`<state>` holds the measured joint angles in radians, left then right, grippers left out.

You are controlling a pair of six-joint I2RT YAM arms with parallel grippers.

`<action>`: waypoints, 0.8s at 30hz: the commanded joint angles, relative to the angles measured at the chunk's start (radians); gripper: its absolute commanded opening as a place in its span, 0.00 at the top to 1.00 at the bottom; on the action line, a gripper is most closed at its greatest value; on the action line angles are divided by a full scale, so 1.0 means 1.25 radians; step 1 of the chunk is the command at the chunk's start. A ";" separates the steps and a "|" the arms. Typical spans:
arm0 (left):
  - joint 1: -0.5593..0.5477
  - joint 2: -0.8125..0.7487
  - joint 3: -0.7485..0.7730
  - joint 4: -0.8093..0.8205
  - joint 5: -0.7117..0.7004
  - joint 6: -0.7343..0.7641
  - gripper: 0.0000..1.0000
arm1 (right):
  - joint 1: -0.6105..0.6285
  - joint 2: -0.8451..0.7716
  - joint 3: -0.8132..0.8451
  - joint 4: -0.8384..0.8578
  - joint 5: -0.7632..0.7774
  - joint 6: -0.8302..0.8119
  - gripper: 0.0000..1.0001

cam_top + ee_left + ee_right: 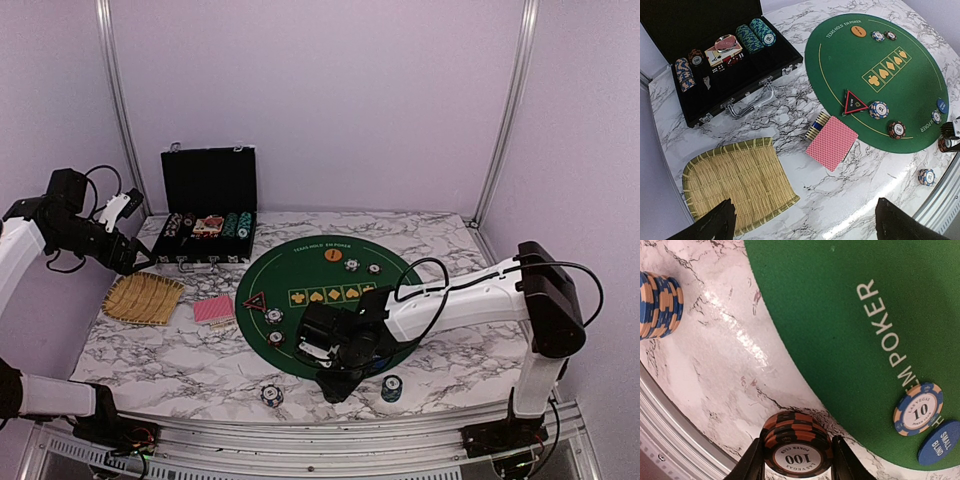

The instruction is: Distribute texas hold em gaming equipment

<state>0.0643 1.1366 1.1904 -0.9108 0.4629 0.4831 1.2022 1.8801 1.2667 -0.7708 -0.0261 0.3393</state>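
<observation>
We are working on grasping the black-and-orange stack of round poker chips [796, 432] sitting at the green felt mat [840, 315]'s edge, right fingers [842, 462] gripping it, left fingers [715, 222] gaping wide, and the next move is probably calling for a lift.

Blue chip stack [659, 304] cut by left edge, small blind disc [940, 442] clipped at right edge

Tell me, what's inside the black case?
Chip stacks, small dice and a card pack sit in the black case. What lies beneath them, and behind the taller stacks, is covered.
</observation>
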 commanded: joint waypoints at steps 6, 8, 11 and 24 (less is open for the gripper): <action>-0.003 -0.011 0.015 -0.019 0.007 0.003 0.01 | -0.003 -0.043 0.064 -0.060 0.006 -0.004 0.71; -0.002 -0.012 0.015 -0.019 0.007 0.002 0.01 | -0.005 -0.050 0.079 -0.072 0.012 -0.004 0.72; -0.003 -0.012 0.015 -0.019 0.008 0.003 0.01 | -0.022 -0.063 0.090 -0.083 0.017 -0.004 0.73; -0.003 -0.019 0.012 -0.019 0.005 0.004 0.01 | -0.281 -0.167 -0.054 -0.050 0.078 -0.040 0.76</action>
<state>0.0643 1.1324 1.1904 -0.9108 0.4625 0.4831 0.9333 1.7203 1.2701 -0.8463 0.0399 0.3134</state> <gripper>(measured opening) 0.989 0.396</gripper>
